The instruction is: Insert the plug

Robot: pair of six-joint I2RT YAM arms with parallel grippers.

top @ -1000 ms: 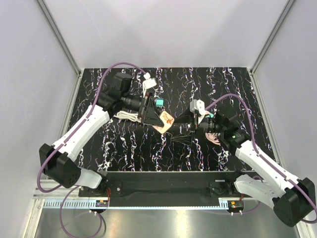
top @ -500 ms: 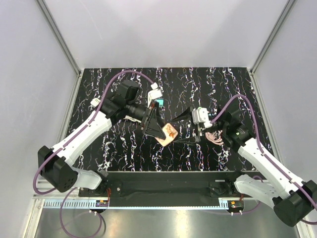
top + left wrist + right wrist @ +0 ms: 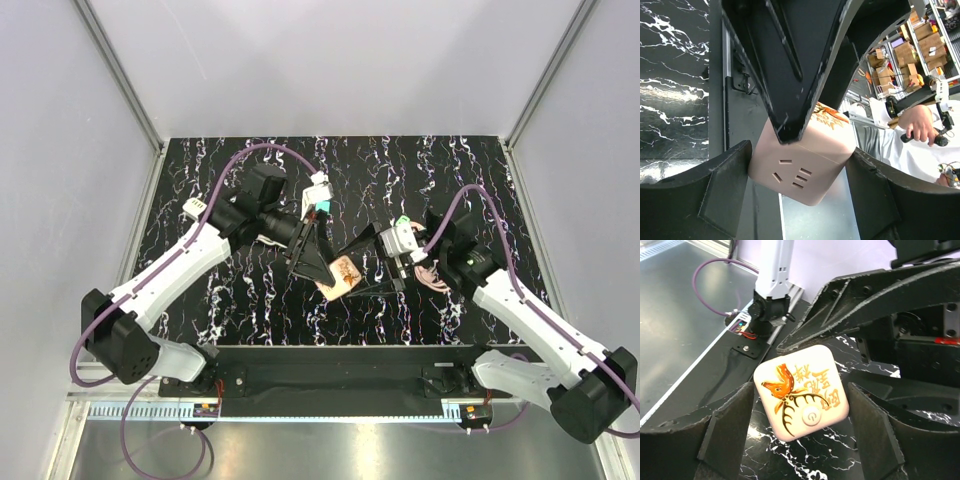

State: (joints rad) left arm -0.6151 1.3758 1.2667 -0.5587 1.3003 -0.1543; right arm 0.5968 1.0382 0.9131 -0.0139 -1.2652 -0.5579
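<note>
The left arm (image 3: 170, 270) reaches from the near left corner of the desk (image 3: 450, 170) toward the middle. Its left gripper (image 3: 799, 150) is pinching the pink socket cube (image 3: 342, 272). The black fingers (image 3: 720, 195) press on two sides of the cube, one on each side.

The cube is up in the air, over the middle of the desk and a bit toward the near edge. It does not touch the desk. One face has small plug holes (image 3: 790, 175). That face looks at the left wrist camera. Another face has an orange deer picture (image 3: 790, 390) and a round button (image 3: 810, 416). That face looks at the right wrist camera.

The right gripper (image 3: 800, 390) comes in from the right. Its fingers (image 3: 875, 430) sit on both sides of the cube, very close to it. I cannot tell if they touch the cube or only sit beside it.

The right arm (image 3: 530, 320) reaches in from the near right corner. Just beside it, a pink cord (image 3: 432, 275) lies on the desk, toward the right edge. Its end is too small to see.
</note>
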